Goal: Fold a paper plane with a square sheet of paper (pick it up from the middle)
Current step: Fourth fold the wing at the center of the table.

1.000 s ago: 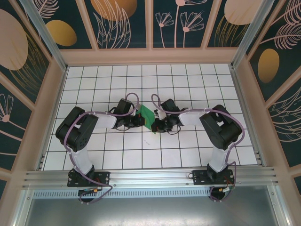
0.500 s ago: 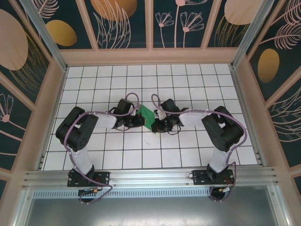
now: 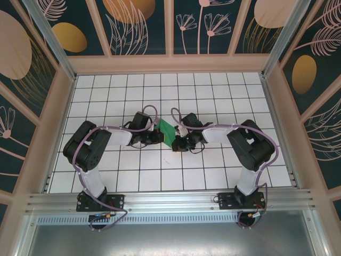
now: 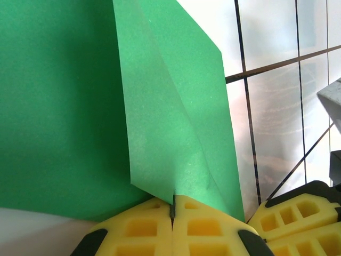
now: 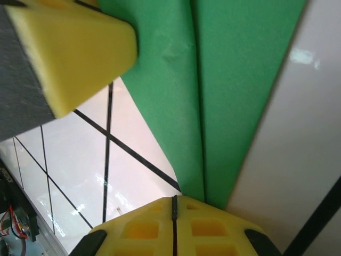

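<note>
The left gripper [image 4: 173, 207] and right gripper [image 5: 174, 201] both pinch the creased square sheet of paper [image 4: 58, 106], seemingly only partly folded, with most folds remaining.

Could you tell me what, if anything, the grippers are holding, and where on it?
The folded green paper: the left gripper and the right gripper each pinch one edge.

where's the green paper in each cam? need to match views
Top external: green paper at the centre of the white tiled floor.
Left wrist: spans left and centre, pinched by left gripper at bottom.
Right wrist: top centre-right, running down into right gripper.
Shared landmark: the floor's black grid lines.
</note>
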Tool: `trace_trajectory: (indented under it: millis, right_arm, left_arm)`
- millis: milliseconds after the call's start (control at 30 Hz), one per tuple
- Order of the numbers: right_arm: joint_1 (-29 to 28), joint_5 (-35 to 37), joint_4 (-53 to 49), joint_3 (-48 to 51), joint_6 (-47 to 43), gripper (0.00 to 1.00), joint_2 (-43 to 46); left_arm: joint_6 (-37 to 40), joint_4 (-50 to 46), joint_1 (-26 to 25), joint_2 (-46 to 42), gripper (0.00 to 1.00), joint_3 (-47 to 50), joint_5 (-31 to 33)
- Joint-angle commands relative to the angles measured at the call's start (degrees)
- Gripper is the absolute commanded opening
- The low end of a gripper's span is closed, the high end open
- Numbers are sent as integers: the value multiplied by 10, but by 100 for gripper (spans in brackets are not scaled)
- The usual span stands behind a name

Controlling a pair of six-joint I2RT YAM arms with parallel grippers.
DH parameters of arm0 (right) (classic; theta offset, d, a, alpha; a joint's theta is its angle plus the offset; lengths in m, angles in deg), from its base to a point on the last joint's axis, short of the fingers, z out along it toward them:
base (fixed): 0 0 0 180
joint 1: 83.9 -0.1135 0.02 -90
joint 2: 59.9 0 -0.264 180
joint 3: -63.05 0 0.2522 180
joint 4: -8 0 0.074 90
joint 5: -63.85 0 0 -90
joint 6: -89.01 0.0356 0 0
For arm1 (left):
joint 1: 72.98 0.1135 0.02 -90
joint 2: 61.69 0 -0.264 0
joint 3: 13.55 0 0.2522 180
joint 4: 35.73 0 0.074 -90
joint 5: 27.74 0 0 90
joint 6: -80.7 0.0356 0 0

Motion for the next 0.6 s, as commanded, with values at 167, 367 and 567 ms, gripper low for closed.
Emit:
trace_trajectory:
  millis: [167,367,567]
  right_arm:
    - [10,11,15,-44,10,10,19]
    - [13,-16,28,-51,11,10,-32]
    - [17,31,1,-35,-1,9,-65]
  left_arm:
    - [12,-29,4,23,4,18,19]
    - [5,-19,4,21,4,27,17]
    - [2,-19,4,15,5,31,18]
